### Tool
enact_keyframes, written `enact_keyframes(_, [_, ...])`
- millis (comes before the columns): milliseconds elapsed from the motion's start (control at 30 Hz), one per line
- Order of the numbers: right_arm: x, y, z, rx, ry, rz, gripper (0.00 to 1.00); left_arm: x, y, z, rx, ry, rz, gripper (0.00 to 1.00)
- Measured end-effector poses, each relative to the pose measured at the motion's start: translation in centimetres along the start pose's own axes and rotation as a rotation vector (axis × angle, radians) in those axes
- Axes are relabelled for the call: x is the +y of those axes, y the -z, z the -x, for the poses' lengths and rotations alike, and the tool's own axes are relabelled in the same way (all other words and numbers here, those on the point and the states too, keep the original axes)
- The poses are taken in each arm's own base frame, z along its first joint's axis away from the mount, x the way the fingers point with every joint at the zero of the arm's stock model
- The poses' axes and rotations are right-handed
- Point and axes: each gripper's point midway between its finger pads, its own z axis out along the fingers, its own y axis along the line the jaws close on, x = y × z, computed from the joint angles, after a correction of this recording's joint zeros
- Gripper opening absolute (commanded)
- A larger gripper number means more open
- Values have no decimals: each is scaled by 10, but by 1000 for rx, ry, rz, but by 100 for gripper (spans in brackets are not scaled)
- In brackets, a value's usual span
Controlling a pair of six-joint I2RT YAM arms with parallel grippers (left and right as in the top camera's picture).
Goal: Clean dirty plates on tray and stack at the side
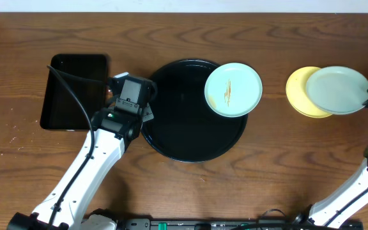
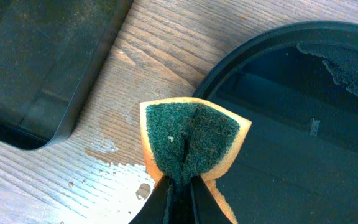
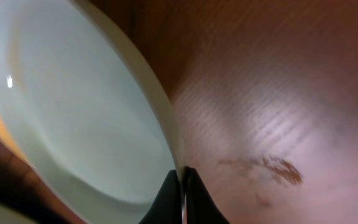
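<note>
Right gripper [image 3: 182, 186] pinched shut on rim of clean mint plate [image 1: 337, 89], which overlaps yellow plate [image 1: 297, 89] beneath it for stacking; left gripper [image 2: 179, 190] clamped on sponge [image 2: 191, 137], poised beside tray [image 1: 184, 131], likely for streaked plate [image 1: 233, 89] on far side from it.

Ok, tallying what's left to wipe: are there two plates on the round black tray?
No, only one mint plate, streaked orange, sits on the tray.

A round mint plate [image 1: 233, 89] is lying on the round black tray's [image 1: 177, 124] right side, a rectangular black tray [image 1: 57, 105] lying left.
</note>
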Motion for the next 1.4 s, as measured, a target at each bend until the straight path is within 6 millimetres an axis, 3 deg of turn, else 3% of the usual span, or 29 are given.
enact_keyframes(233, [10,-41,-2,9,18,55,1,0,0,0,-1,0,0,8])
enact_keyframes(500, [24,-53,-8,21,46,76,2,0,0,0,-2,1,-1,8])
enact_keyframes(567, [27,-53,-9,24,48,82,21,-1,0,1,-4,2,-3,8])
enact_keyframes(600, [27,-53,-10,29,45,86,37,-1,0,1,-6,2,-4,8])
enact_keyframes(667, [29,-54,-15,46,40,89,83,-1,0,2,-6,3,-4,8])
enact_keyframes(733, [32,-54,-23,79,38,92,98,-1,0,2,-6,3,-4,8])
enact_keyframes(933, [45,-49,-54,197,85,123,96,-1,0,2,-6,3,-5,8])
enact_keyframes(1100, [70,-33,-62,181,185,148,89,-1,0,2,-7,3,-5,8])
enact_keyframes(1200, [104,-11,-68,95,297,173,76,-1,0,2,-8,3,-6,8])
enact_keyframes(1300, [157,16,-79,-30,462,219,71,-2,0,3,-11,5,-8,8])
enact_keyframes(1400, [205,25,-97,-99,605,249,67,-2,0,3,-11,20,-8,8])
